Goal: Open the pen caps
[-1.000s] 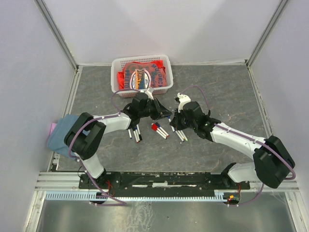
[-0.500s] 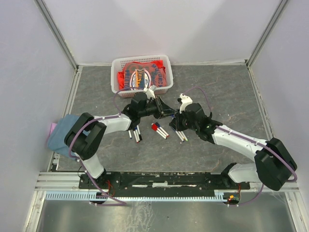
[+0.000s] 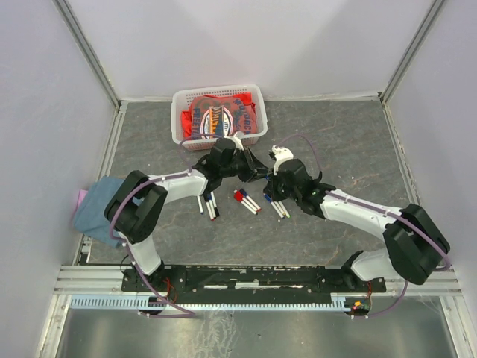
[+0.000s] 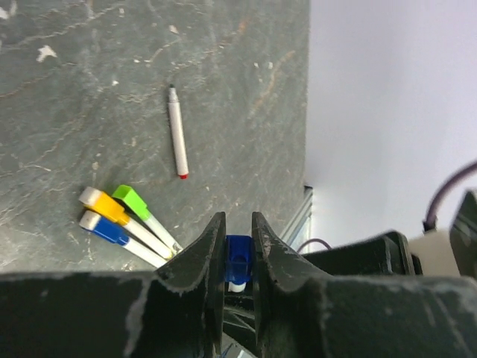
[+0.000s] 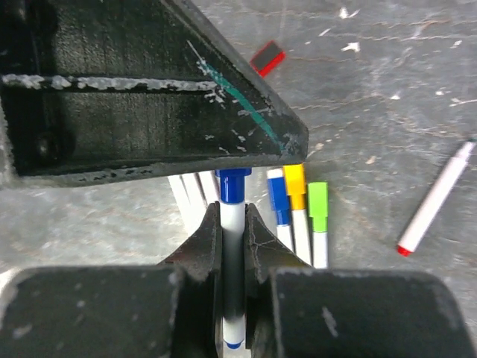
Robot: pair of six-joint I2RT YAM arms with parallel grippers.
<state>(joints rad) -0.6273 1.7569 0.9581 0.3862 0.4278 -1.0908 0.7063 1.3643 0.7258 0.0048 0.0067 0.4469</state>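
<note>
- Left gripper (image 4: 238,227): clenched on the blue cap (image 4: 238,252) of one pen, raised above the middle of the tabletop (image 3: 350,142).
- Right gripper (image 5: 232,215): clamped around the white barrel of that same pen (image 5: 233,324), just behind the cap. The two grippers meet nose to nose.
- Step in hand, as I read it: pulling the cap off. Cap and barrel are each gripped, but the cap looks seated on the barrel, so it is not yet off.
- Next move likely calls for a straight pull apart along the pen's length, both grips kept tight. A sideways tug could bend the thin barrel or let it slip.
- Counts, left to right on the tabletop, top view: three small clusters of pens, left (image 3: 209,205), middle (image 3: 246,200) and right (image 3: 277,207). They are too small there to count pen by pen.
- Right wrist view, left to right:
  - two or so bare white barrels (image 5: 186,194), partly hidden under the gripper
  - one loose red cap (image 5: 267,57)
  - three capped pens side by side: blue (image 5: 279,198), yellow (image 5: 295,186), green (image 5: 318,205)
  - one uncapped pen (image 5: 436,201), lying apart
- Also present: one white basket (image 3: 179,119) holding red packets at the back, and one blue cloth (image 3: 93,205) at the far left edge.
</note>
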